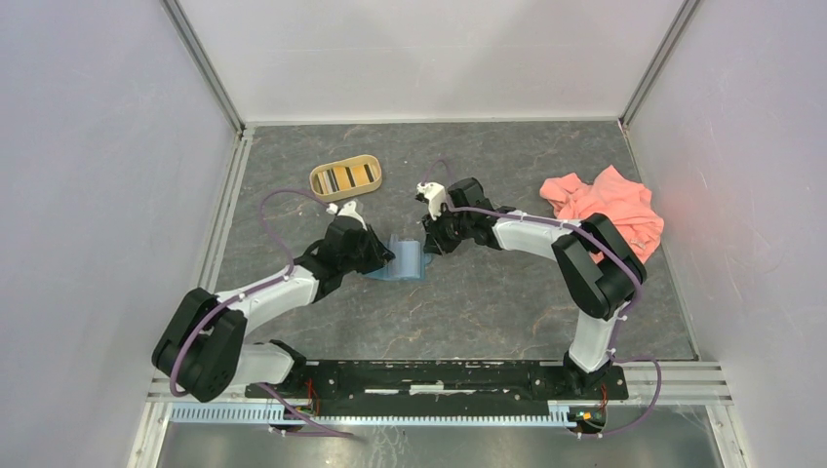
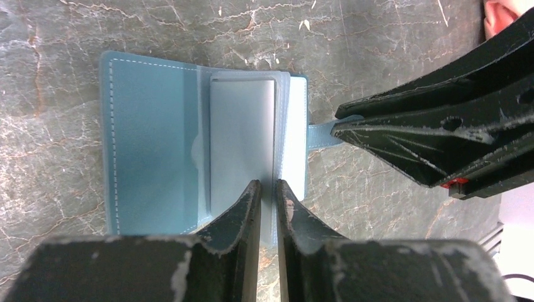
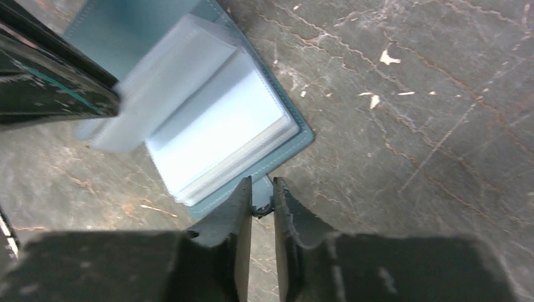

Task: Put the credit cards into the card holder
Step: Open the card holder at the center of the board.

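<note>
**Top view.** The card holder (image 1: 402, 263) lies open on the table (image 1: 488, 312) near its centre, between the two arms. The left gripper (image 2: 269, 192) reaches it from 8 o'clock. Its jaws stand almost together, pinching the edge of a clear inner sleeve (image 2: 242, 138) lifted from the stack. The right gripper (image 3: 262, 192) meets the holder at its 2 o'clock corner, with the jaws drawn close on the small teal closure tab (image 3: 261, 206).

**Left wrist view.** The tab juts from the holder's 3 o'clock edge, and the teal cover lies flat toward 9 o'clock.

**Surroundings.** The credit cards (image 1: 346, 178), dark and yellow-gold, lie side by side in a tan oval tray (image 1: 314, 181). The tray sits at 11 o'clock from the holder and apart from it. A pink cloth (image 1: 605, 210) lies crumpled at 2 o'clock, near the table's edge.
</note>
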You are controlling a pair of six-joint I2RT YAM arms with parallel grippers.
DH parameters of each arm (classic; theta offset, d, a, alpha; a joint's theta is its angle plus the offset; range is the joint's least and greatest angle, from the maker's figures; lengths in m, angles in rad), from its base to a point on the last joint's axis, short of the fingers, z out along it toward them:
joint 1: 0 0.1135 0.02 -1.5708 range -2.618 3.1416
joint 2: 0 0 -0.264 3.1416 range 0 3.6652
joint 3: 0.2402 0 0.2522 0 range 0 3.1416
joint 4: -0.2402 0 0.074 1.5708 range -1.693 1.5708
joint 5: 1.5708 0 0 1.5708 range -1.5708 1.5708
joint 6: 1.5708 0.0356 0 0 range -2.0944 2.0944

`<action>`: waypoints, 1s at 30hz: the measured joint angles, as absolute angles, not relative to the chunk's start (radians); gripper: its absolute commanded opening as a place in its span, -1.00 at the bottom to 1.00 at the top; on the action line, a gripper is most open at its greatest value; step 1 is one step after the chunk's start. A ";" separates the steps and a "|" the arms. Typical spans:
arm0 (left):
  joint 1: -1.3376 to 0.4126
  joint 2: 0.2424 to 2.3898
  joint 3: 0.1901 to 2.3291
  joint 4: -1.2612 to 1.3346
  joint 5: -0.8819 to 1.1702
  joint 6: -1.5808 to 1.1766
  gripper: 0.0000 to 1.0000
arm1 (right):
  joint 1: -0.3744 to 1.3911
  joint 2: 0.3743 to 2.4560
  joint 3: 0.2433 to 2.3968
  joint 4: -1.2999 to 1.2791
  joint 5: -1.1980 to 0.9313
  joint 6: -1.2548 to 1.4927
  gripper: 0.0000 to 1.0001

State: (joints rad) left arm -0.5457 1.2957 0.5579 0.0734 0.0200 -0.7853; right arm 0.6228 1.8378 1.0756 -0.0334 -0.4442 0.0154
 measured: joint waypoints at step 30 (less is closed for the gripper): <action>-0.459 1.340 0.447 0.145 0.198 -0.792 0.09 | 0.582 1.581 0.860 -0.072 -0.327 -0.220 -0.47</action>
State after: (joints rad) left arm -0.4595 1.3399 0.4473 0.1452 0.1978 -0.7918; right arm 0.5816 1.5814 0.8597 -0.0723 -0.3275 -0.2195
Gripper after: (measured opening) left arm 0.471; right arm 0.183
